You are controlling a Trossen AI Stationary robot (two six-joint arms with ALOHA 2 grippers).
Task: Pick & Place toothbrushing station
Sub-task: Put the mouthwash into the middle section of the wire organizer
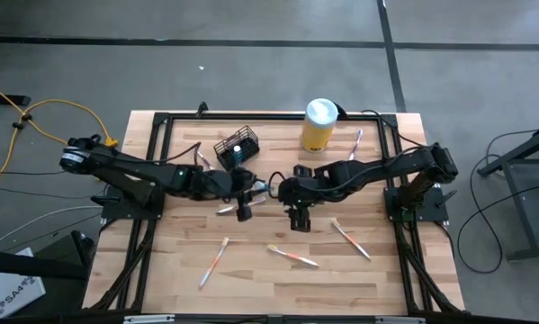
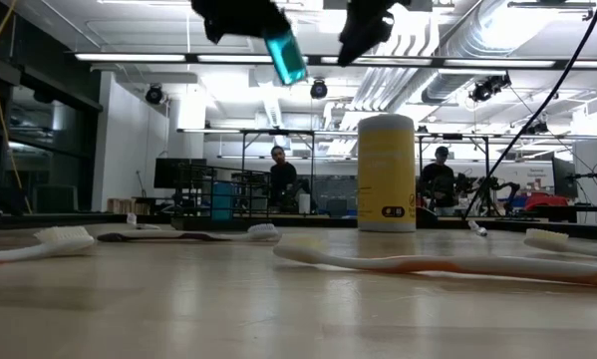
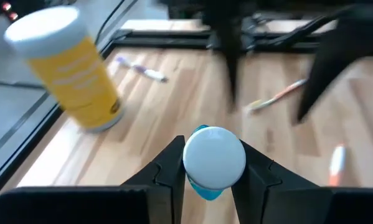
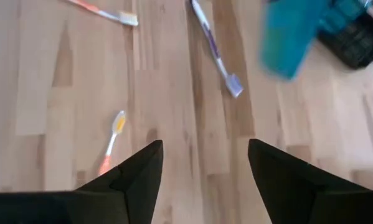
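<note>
Gripping a teal tube (image 3: 212, 168) beside the wire-mesh holder (image 1: 238, 148), the left pincer (image 3: 211, 171) risks dropping it, while the right pincer (image 4: 205, 168) gapes empty.

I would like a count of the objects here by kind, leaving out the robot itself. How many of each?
Toothbrushes: 6
Yellow canister: 1
Black wire holder: 1
Teal tubes: 2
Total: 10

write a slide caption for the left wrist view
Left pincer shut on a teal white-capped tube above the wooden table, yellow canister beyond.
</note>
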